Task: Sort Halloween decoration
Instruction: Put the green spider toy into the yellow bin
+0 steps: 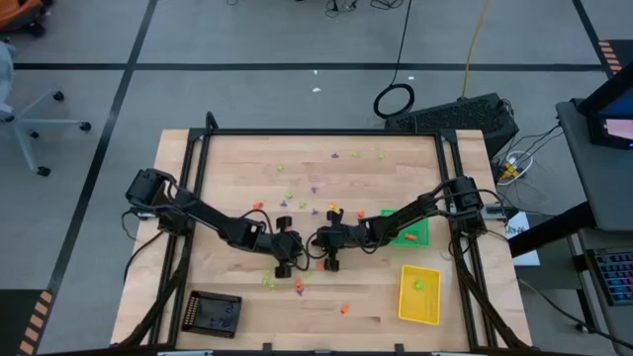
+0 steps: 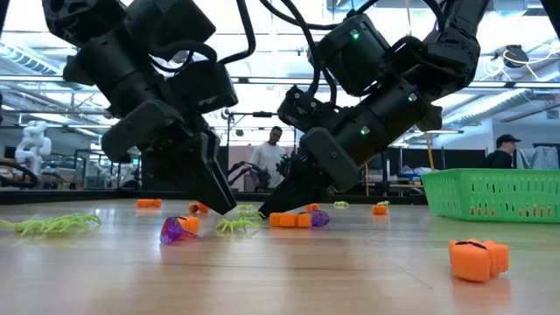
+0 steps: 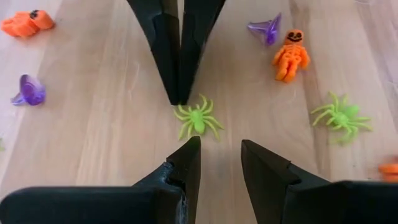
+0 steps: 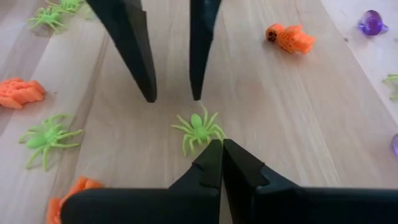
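At the centre of the tabletop, the left pincer stands spread and the right pincer pressed together, either side of a green spider

Both grippers tip down to the table, left gripper and right gripper nearly meeting; a lime spider, apparently untouched, lies between their tips.

Both arms are matte black and chunky, with black cables looping off the joints. Small green lights glow on the right arm's housing. Each claw's fingers taper to blunt wedges.
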You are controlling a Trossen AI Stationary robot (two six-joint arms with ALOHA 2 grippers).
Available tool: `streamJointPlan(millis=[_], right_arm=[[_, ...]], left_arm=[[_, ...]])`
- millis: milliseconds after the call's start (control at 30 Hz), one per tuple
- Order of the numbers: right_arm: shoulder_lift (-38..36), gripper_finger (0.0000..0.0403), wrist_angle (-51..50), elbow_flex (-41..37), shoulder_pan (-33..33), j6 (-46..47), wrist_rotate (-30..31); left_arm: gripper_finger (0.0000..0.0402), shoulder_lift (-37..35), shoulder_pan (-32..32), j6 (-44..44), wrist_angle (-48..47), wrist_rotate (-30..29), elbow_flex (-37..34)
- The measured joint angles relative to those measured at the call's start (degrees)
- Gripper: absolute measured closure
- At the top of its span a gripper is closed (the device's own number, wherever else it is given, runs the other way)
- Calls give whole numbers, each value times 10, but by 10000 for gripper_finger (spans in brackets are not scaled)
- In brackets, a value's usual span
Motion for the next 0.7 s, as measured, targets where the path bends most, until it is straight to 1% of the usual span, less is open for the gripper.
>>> streamJointPlan(millis=[133, 300, 400, 533, 700], right_arm=[[-1, 368, 0, 0, 8, 2, 20], [-22, 309, -13, 0, 15, 4, 18], [-38, 283, -26, 0, 20, 5, 15], [-42, 272, -35, 0, 26, 7, 15], [-28, 279, -31, 0, 26, 21, 16]], left_arm=[[285, 0, -6, 0, 0, -22, 0], [285, 4, -3, 2, 0, -33, 0], [286, 4, -3, 3, 2, -33, 0], [286, 4, -2, 4, 16, -33, 0], [286, 4, 3, 4, 20, -33, 0]])
